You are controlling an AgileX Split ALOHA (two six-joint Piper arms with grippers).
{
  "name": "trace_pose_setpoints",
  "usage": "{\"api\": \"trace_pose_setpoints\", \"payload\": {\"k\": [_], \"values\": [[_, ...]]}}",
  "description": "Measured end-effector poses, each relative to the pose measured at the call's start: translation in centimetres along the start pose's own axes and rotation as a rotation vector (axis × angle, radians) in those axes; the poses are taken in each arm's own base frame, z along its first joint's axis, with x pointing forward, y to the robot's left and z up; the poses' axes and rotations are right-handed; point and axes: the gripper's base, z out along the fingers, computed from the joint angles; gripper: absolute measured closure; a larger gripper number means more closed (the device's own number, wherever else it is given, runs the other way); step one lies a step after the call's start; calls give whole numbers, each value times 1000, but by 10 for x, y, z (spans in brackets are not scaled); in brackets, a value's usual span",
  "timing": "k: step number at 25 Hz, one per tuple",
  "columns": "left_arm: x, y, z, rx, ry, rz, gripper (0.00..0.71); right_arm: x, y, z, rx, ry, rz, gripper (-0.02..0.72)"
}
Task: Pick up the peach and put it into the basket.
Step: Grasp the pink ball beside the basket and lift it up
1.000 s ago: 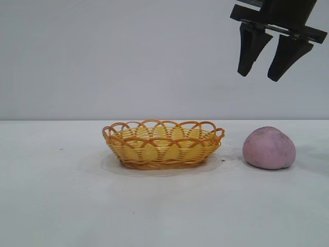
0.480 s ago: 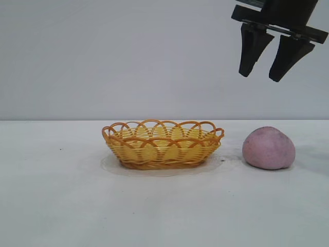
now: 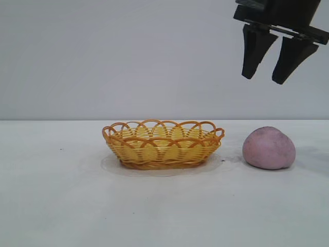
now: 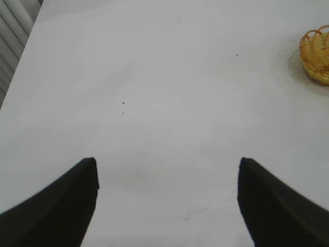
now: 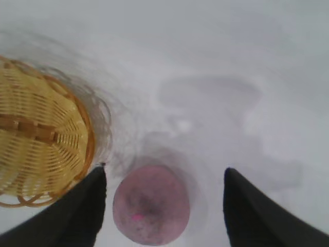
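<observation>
A dull pinkish-mauve, rounded peach (image 3: pixel 269 148) with a matte, faintly speckled skin sits on the white tabletop (image 3: pixel 164 206), toward its right edge in the exterior view. It is free of both grippers. Just beside it, nearer the middle of the tabletop, stands the shallow oval basket (image 3: pixel 163 144) of yellow-orange woven wicker, its scalloped looped rim a darker orange. A narrow strip of bare tabletop separates peach and basket, so they do not touch. Nothing can be seen lying in the basket.

The right gripper (image 3: pixel 263 77) hangs high in the air above the peach, well clear of it, its two black fingers (image 3: pixel 253 54) pointing down and spread apart with nothing between them. In the right wrist view the peach (image 5: pixel 151 204) lies on the tabletop between the two dark fingers (image 5: pixel 82 216), closer to the one on the basket's side, and part of the basket (image 5: pixel 41 139) shows next to it.

The left gripper (image 4: pixel 167 167) is outside the exterior view. Its wrist camera shows its two dark fingers (image 4: pixel 56 208) held wide apart over bare white tabletop (image 4: pixel 164 103), gripping nothing, with only a small part of the basket's rim (image 4: pixel 317 51) showing far off.
</observation>
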Motion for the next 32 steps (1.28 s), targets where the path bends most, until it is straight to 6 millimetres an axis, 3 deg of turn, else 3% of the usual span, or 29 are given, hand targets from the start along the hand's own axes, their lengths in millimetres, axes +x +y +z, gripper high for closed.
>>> {"api": "trace_pose_setpoints", "payload": {"k": [7,16,19,26,32], "values": [[0,-1,0,-51,2,-30,165,2,1,-2,-6,14,-3,280],[0,-1,0,-75,4,-44,165,13,10,-31,-22,80,-34,280],[0,-1,0,-75,4,-44,165,19,12,-33,-41,150,-29,280],[0,-1,0,-75,4,-44,165,23,26,-29,2,219,-15,280],[0,-1,0,-75,3,-46,165,23,39,-2,59,280,9,280]]}}
